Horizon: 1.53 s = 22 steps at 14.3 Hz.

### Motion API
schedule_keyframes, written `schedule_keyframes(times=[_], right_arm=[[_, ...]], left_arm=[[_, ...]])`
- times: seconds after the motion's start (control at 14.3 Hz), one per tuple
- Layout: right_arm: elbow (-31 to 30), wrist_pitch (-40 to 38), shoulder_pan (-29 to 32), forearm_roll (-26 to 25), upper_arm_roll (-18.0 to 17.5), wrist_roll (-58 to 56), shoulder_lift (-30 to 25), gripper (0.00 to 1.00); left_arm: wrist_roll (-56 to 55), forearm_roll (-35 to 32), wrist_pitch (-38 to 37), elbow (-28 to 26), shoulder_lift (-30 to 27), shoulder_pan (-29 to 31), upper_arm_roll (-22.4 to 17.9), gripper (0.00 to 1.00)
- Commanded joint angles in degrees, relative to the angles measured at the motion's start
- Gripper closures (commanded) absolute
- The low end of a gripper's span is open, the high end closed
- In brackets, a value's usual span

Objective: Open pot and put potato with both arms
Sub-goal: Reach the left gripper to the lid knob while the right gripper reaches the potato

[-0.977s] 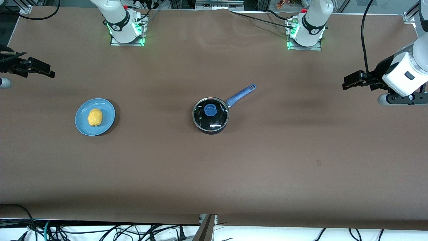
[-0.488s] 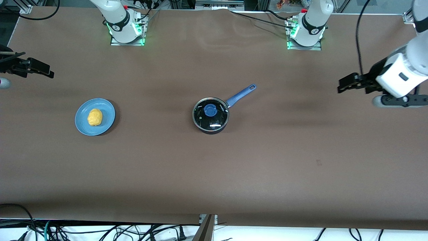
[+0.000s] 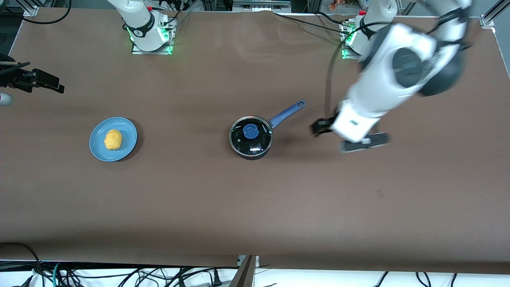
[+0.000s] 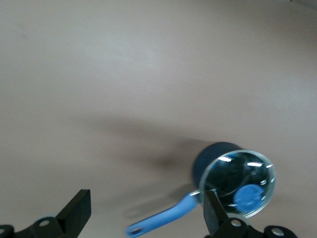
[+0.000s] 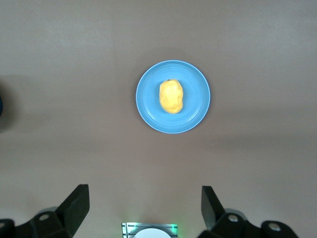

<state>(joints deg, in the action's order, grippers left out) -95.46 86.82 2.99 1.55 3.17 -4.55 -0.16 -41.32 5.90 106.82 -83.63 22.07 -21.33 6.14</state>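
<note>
Step in hand, as I read it: the approach to open the pot, nothing grasped yet.

The pot [image 3: 251, 137] sits mid-worktop [image 3: 255, 207], glass lid [image 3: 255, 144] on and seated, blue knob [image 3: 250, 131] at the lid's centre. Its blue handle [image 3: 287, 111] points toward the left arm's end of the worktop and away from the front camera.

The left tool [image 3: 320, 127] hovers over bare worktop just beside the pot, toward the left arm's end, near the handle tip. It touches nothing. In the left wrist view its fingers [image 4: 74, 214] are spread wide and empty, with the handle in sight between them and the pot at the right finger.

The potato [image 3: 113, 139] lies on the blue plate [image 3: 99, 150], well apart from the pot toward the right arm's end.

The right tool [image 3: 55, 85] is over the worktop edge at the right arm's end, and that arm waits. The right wrist view shows its fingers apart and empty, plate and potato in sight.

Next move calls for:
- left tool over the knob, fingers straddling it
- come down, close on the knob only, not the glass rim
- lift straight up so the pot doesn't drag, and park the lid off to one side

The right arm can then take the potato off the plate. The knob is small and the glass smooth, so an off-centre grip would probably slip.
</note>
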Motion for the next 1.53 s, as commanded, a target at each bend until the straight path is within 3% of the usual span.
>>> schedule_keyframes(times=[0.0,0.35,0.56,1.26,1.47], right_arm=[[1.51,-1.74,0.26,-0.59,-0.35,0.07,0.86,0.00],[0.72,-3.15,0.52,-0.94,-0.27,-0.02,3.58,0.00],[-0.25,-1.23,0.70,-1.98,-0.27,-0.28,5.17,0.00],[-20.18,29.42,0.70,-2.96,-0.27,-0.20,5.61,0.00],[-23.46,35.42,0.78,-3.05,-0.18,-0.37,10.34,0.00]], left_arm=[[-9.62,-2.99,5.48,4.52,6.91,-5.63,-0.52,0.00],[-19.65,-8.71,10.52,13.47,18.78,-14.16,-1.31,0.00],[-22.93,-8.80,10.60,14.55,21.61,-17.50,-2.54,0.00],[-26.09,-10.38,10.69,12.35,23.02,-20.33,-1.66,0.00],[-25.92,-10.82,10.69,11.56,23.02,-20.41,-0.78,0.08]])
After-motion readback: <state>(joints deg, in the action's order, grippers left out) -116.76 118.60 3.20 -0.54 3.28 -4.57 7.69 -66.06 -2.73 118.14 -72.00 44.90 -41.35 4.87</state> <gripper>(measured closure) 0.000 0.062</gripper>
